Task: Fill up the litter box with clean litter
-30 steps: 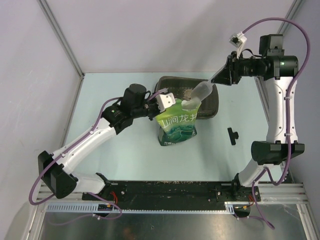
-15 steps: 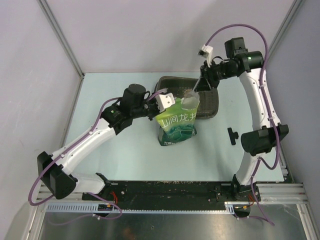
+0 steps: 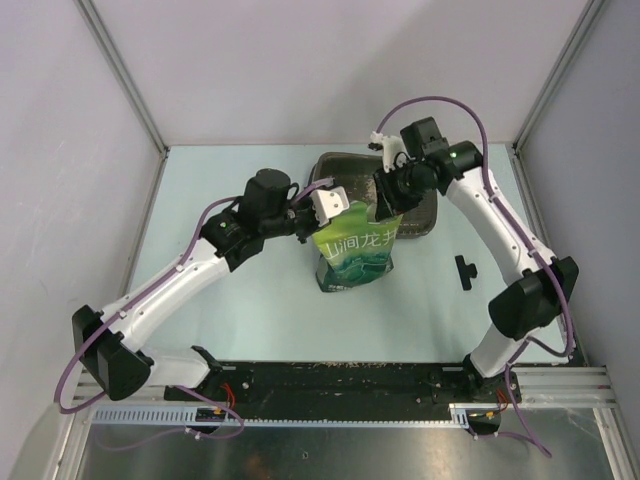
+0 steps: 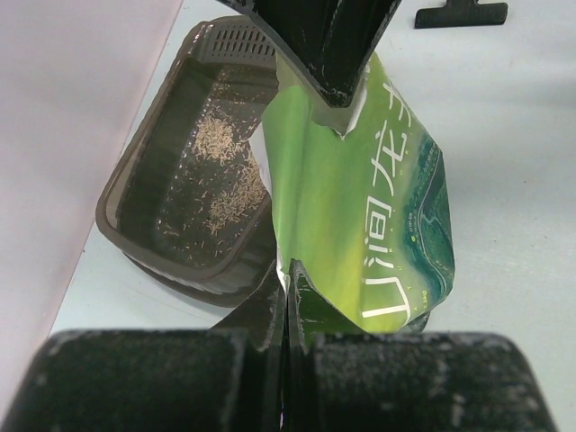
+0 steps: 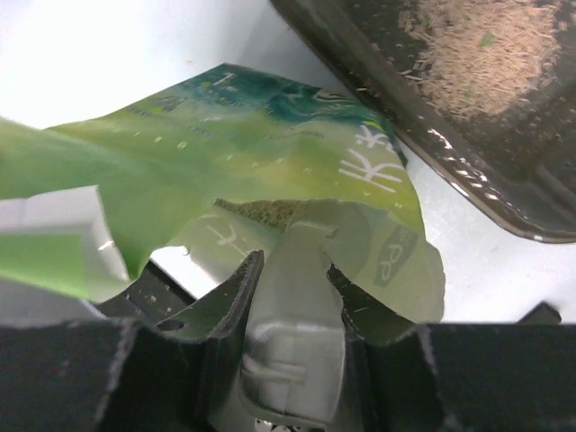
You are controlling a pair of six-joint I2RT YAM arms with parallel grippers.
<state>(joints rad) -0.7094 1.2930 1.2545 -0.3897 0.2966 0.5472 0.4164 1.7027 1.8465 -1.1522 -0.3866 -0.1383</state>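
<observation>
Tabletop [image 3: 250,300] | rounded litter box [image 3: 422,210] | grainy clean litter [image 5: 477,54] | glossy pouch [image 3: 352,250] | clear scoop [image 5: 292,306]

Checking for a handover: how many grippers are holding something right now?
2. The left gripper is shut on the green bag at its top edge. The right gripper is shut on the clear scoop, whose tip points into the bag's open top.

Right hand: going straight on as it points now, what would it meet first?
Probably the open green printed pouch, with tan granules inside, whose mouth its clear plastic scoop points into; depth is unclear.
</observation>
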